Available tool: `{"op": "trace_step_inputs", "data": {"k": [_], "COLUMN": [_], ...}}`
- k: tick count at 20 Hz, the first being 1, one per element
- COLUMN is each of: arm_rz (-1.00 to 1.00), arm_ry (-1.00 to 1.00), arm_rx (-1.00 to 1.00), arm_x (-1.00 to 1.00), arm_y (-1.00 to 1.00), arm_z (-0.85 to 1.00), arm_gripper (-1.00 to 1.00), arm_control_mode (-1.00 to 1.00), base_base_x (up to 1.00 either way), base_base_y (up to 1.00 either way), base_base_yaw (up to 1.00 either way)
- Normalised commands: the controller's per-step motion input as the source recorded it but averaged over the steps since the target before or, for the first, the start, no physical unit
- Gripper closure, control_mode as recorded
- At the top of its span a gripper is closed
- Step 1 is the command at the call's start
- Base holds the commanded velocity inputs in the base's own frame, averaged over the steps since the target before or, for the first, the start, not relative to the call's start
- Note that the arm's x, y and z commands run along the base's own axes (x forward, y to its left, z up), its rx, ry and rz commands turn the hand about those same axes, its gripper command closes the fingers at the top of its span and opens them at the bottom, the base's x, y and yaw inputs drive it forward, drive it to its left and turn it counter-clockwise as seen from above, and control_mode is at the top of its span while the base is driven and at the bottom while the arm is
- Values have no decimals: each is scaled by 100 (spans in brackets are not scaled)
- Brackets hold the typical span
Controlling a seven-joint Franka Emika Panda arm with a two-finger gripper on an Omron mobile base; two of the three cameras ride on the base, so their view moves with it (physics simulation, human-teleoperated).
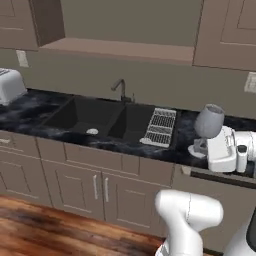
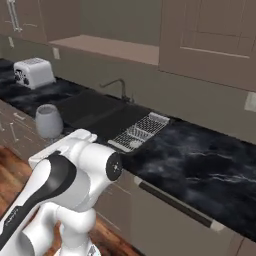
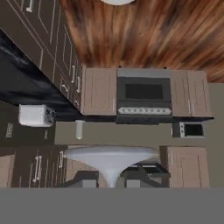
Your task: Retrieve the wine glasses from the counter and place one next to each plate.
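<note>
Kitchen, taupe cabinets, wood floor. Black marble counter [image 1: 35,117] runs along the wall with a dark double sink [image 1: 95,117], faucet [image 1: 121,90] behind it, ribbed grey drainer [image 1: 161,126] just right of the sink, white toaster [image 1: 10,85] at far left. Open shelf under the wall cabinets above the sink.

Tool [image 3: 111,177] is clamped narrow on the stem of a wine glass [image 1: 209,121]; dark fingertips [image 3: 83,179] sit either side of the stem, with the round foot spread just beyond them in the hand view. Glass is off the counter, held up at the end of the white arm. In the left base view its bowl shows over the counter's back edge, right of the drainer. In the right base view the bowl shows at left, in front of the cabinet fronts, above the arm's shoulder.

Hand view is rolled over: wood floor at top, an oven [image 3: 144,97] set in cabinets in the middle, toaster at left.
</note>
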Motion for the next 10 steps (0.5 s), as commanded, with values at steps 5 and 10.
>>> {"op": "trace_step_inputs", "data": {"k": [5, 10], "arm_rz": [0, 0], "arm_ry": [0, 0], "arm_rx": [0, 0], "arm_x": [0, 0], "arm_y": [0, 0], "arm_z": [0, 0], "arm_gripper": [100, 100], "arm_control_mode": [100, 100], "base_base_x": [0, 0], "base_base_y": [7, 1], "base_base_yaw": [99, 100]}}
